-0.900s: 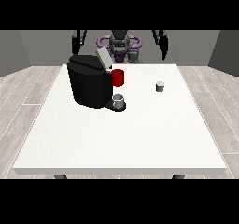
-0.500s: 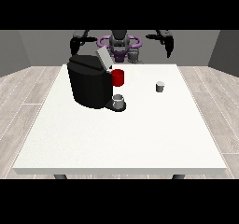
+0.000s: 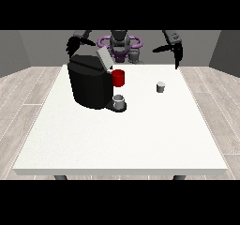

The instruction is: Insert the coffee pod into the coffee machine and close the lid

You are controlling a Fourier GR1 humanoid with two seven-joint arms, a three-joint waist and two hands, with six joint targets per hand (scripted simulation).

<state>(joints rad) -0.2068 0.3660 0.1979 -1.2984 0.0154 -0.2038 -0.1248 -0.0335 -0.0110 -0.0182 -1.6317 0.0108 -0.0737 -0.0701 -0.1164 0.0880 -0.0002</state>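
The coffee pod stands upright on the tabletop, probably light and stiff; best pinched by its sides. Both hands hold nothing, finger spread unclear

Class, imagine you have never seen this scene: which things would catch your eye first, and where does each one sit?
The big black coffee machine dominates the white table, standing at its far left part with the lid tilted up and a bright red part on its front. A small grey coffee pod stands alone to its right. Behind the table, the robot holds both arms raised, hands above the far edge.
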